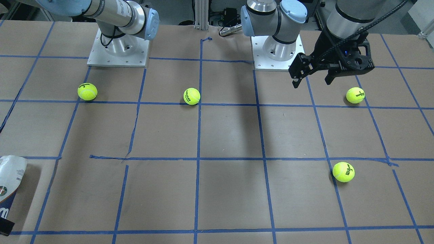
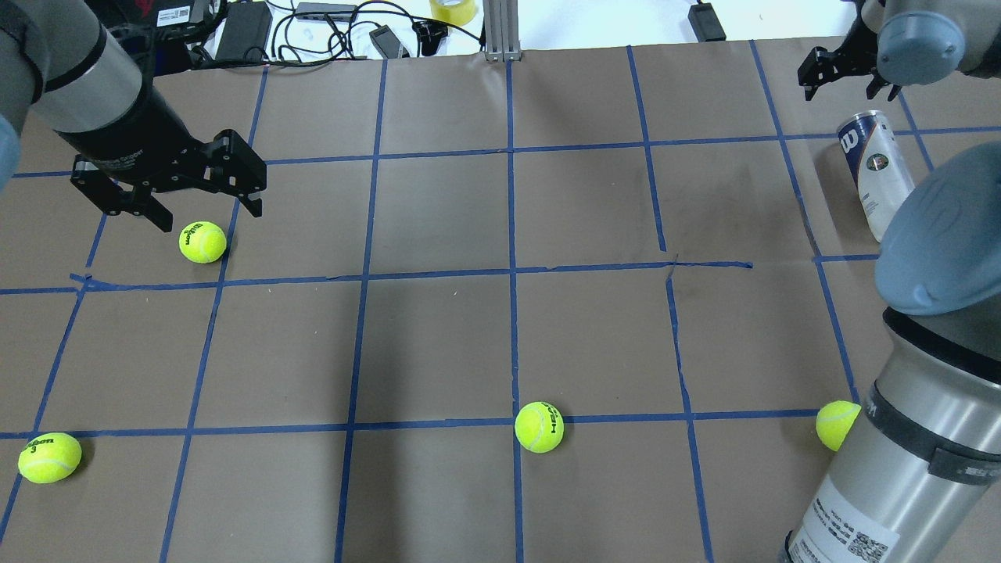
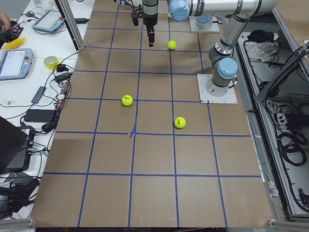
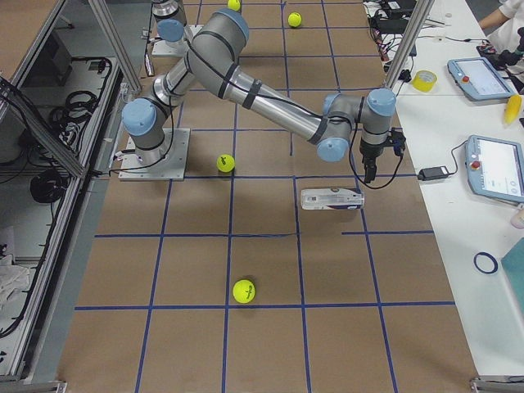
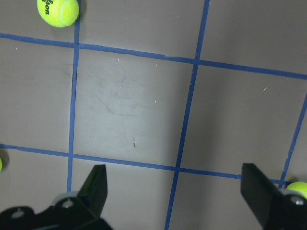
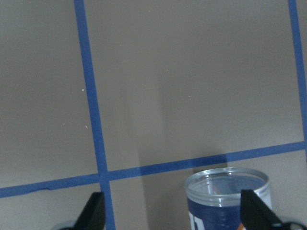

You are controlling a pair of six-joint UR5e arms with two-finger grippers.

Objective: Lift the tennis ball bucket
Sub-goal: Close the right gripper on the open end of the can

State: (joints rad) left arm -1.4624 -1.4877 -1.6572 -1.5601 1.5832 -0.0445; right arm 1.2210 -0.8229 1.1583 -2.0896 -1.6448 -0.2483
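1. The right gripper (image 6: pixel 175 215) has its two black fingers (image 6: pixel 93 213) spread wide, with nothing held between them.
2. In the right wrist view, the clear-rimmed end of the tennis ball bucket (image 6: pixel 228 201) shows at the bottom, between the two fingertips. It sits closer to the fingertip on that view's right, and neither finger touches it.
3. The bucket lies on its side on the table (image 2: pixel 438 352), on the robot's right, in the far part toward the operators' side. It is a slim clear can with a white label and a navy band bearing a white logo. Its navy end points toward the right gripper, which hangs above the table just beyond that end.
4. The left gripper (image 1: pixel 312 81) is also spread wide and empty. It hangs above the table on the robot's left, well apart from the bucket.
5. Four yellow-green tennis balls rest on the table.
   - One tennis ball (image 2: pixel 202 242) appears just beside the left gripper's fingertips in the overhead view.
   - A second ball (image 2: pixel 49 457) lies at the robot's near left.
   - A third ball (image 2: pixel 539 427) lies near the middle, close to the robot.
   - A fourth ball (image 2: pixel 837 424) is partly hidden behind the right arm (image 2: pixel 899 453).
6. The table is covered in brown paper marked into squares with blue tape (image 2: pixel 514 344).
7. Beside the table, a white bench holds a roll of yellow tape (image 4: pixel 424 80) and a tablet (image 4: pixel 497 168).
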